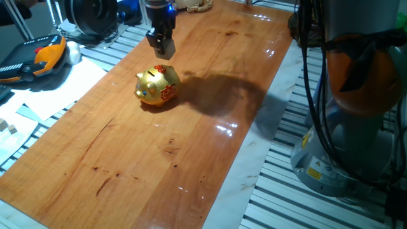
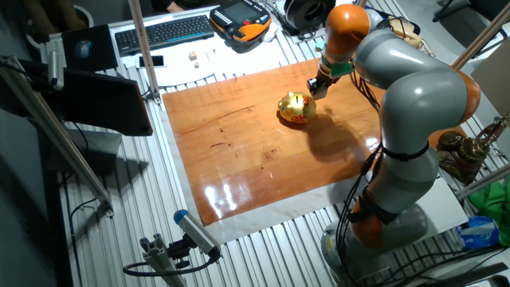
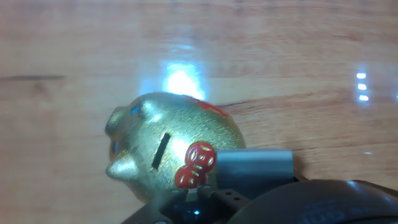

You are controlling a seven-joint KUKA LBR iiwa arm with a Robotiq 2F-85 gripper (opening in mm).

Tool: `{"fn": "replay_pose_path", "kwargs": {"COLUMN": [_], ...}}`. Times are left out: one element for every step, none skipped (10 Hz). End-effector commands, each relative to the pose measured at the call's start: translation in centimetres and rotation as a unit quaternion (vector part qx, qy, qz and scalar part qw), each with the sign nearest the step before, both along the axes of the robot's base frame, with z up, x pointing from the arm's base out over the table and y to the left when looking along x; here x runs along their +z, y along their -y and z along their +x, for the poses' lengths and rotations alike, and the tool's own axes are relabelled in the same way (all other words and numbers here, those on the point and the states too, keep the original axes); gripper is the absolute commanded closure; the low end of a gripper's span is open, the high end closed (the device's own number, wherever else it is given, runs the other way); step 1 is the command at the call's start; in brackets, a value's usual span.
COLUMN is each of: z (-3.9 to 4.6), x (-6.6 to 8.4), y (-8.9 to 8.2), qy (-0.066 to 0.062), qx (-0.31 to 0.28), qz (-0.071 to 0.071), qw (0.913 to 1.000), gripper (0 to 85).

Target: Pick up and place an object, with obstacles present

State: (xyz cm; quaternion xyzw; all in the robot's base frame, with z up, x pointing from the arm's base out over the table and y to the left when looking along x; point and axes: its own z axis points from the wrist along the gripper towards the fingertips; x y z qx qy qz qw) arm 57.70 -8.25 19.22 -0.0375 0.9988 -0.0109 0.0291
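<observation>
Shiny gold pig-shaped money bank [image 1: 157,86] with red markings sits upright on the glossy reddish-brown wooden tabletop [image 1: 159,159], toward its far end in one fixed view. Coin slot on its back shows in the hand view [image 3: 163,150], red coin emblems beside it.

Gripper [image 1: 161,44] hangs above the tabletop just behind the pig, apart from it, fingers pointing down. From the other fixed view the gripper [image 2: 317,85] sits right next to the pig [image 2: 296,108], on the grey-and-orange arm [image 2: 414,96]. The fingers are about half open, with a block between them.

Small pale beige wooden cube: not found on the tabletop in any view; possibly hidden by gripper or pig.

Off the wood: black keyboard [image 2: 163,33], orange-and-black handheld pendant [image 2: 239,17].
</observation>
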Motion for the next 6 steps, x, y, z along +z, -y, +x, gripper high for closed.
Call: {"fn": "replay_pose_path", "kwargs": {"z": [0.01,0.01,0.01,0.54,1.15,1.55], "x": [0.0,0.0,0.0,0.7,1.6,2.2], "y": [0.0,0.0,0.0,-1.1,-2.6,-3.6], "qy": [0.001,0.001,0.000,-0.005,-0.011,-0.015], "qx": [-0.002,-0.018,-0.029,-0.044,-0.061,-0.072], "qz": [0.019,0.028,0.025,0.020,0.010,0.005], "qw": [0.9998,0.9995,0.9993,0.9988,0.9980,0.9973], "gripper": [85.0,85.0,85.0,85.0,85.0,85.0]}}
